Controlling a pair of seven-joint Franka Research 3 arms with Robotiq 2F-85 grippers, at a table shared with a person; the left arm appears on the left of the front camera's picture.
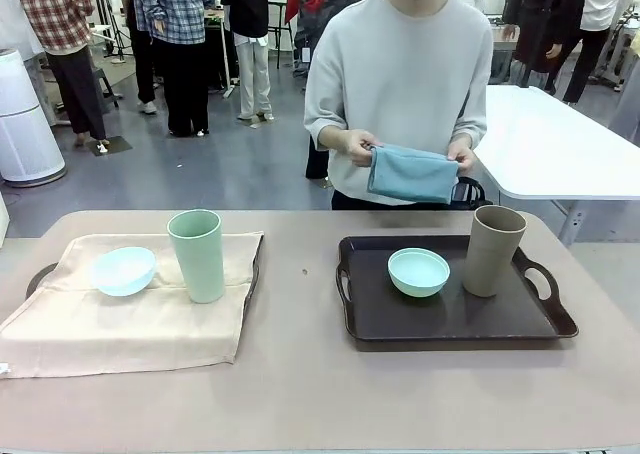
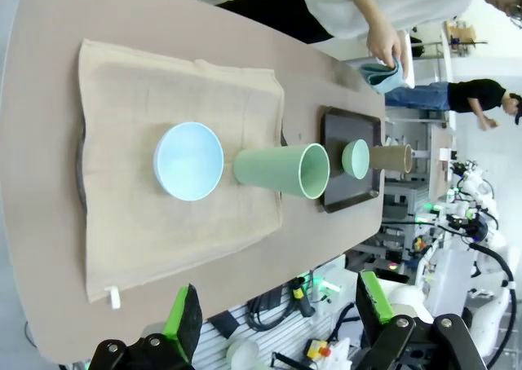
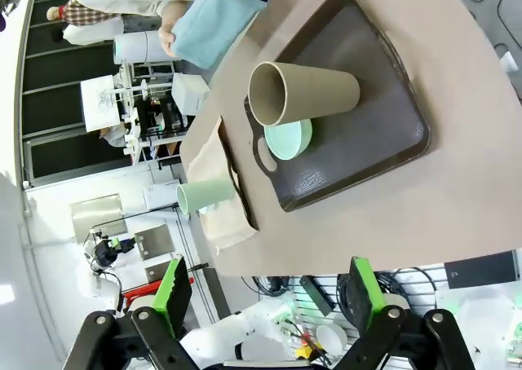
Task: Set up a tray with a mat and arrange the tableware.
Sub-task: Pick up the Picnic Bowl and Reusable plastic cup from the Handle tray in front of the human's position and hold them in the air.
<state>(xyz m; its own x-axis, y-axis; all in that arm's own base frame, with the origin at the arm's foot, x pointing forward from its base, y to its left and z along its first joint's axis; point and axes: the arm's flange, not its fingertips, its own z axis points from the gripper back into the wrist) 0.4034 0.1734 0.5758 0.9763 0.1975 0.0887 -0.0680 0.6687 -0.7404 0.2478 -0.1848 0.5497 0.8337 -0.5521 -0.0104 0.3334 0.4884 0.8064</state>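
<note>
On the left, a beige mat (image 1: 130, 314) covers a tray whose handle (image 1: 40, 277) peeks out; a pale blue bowl (image 1: 124, 270) and a light green cup (image 1: 197, 255) stand on it. To the right, a dark brown tray (image 1: 450, 319) holds a mint bowl (image 1: 418, 271) and a tan cup (image 1: 493, 251). Across the table a person holds a folded blue mat (image 1: 412, 174) in both hands. My left gripper (image 2: 277, 313) hangs open high up, short of the beige mat (image 2: 139, 231). High above the table near the dark tray (image 3: 367, 142), my right gripper (image 3: 267, 292) is open too.
The tan table (image 1: 300, 384) has bare room between the two trays and along the front edge. Behind the person stand a white table (image 1: 560, 144) at the right, a white cylinder (image 1: 20, 124) at the left, and several people farther off.
</note>
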